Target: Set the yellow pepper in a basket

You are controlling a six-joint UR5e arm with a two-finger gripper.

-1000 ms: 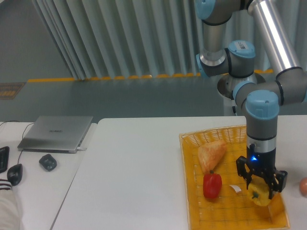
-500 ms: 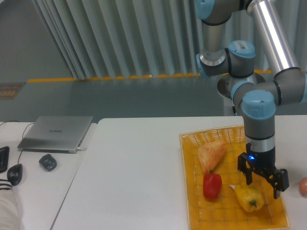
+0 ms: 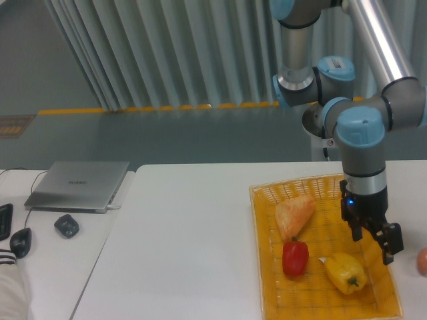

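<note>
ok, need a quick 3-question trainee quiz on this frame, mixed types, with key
1. True or false: the glossy yellow bell pepper lies inside the rectangular yellow-orange wicker basket.
2. Multiple choice: what sits nearest the red bell pepper towards the basket's far end? A) closed grey laptop B) tan triangular bread piece C) small black object beside the laptop
3. Fill in: the gripper fingers hold ____.

Key:
1. True. It rests on the basket floor, near the right wall.
2. B. The bread lies just beyond the red pepper, inside the basket.
3. Nothing. The gripper is above and right of the yellow pepper, apart from it, fingers spread.
</note>
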